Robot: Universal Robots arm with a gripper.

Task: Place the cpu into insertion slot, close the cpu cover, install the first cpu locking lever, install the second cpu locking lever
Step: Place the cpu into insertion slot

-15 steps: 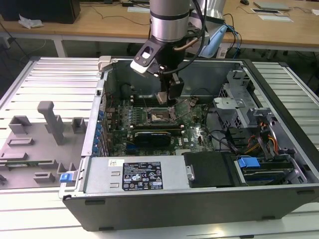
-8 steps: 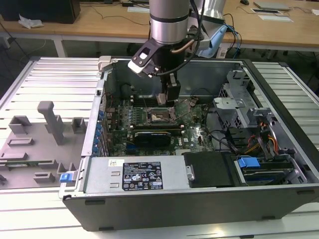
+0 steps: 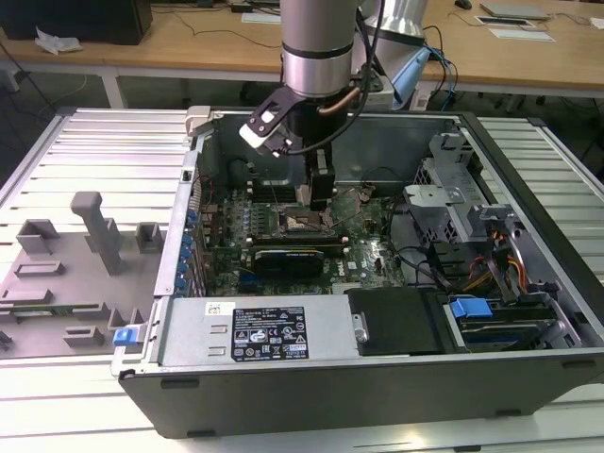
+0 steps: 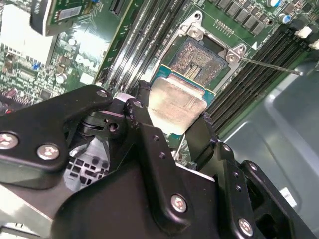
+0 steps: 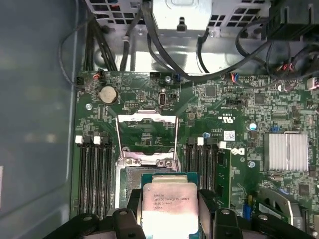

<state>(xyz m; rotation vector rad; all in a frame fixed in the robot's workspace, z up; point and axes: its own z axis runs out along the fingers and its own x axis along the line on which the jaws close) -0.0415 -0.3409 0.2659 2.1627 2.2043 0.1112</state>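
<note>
The cpu (image 4: 175,105) is clamped edgewise by the jaws of the gripper (image 4: 171,121) just above the uncovered insertion slot (image 4: 201,60). Placement is in hand, and square alignment is required.

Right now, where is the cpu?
The cpu is clamped in the gripper, close over the uncovered insertion slot, seen in both wrist views.

Gripper (image 4: 172,110) pinching the cpu (image 4: 178,102) just above the bare insertion slot (image 4: 202,57), nothing between them, memory slot rows (image 5: 94,169) crowding either flank, swung-open cpu cover (image 5: 147,118) just ahead, locking lever (image 4: 271,66) jutting sideways, case wall (image 4: 279,134) close beyond.
</note>
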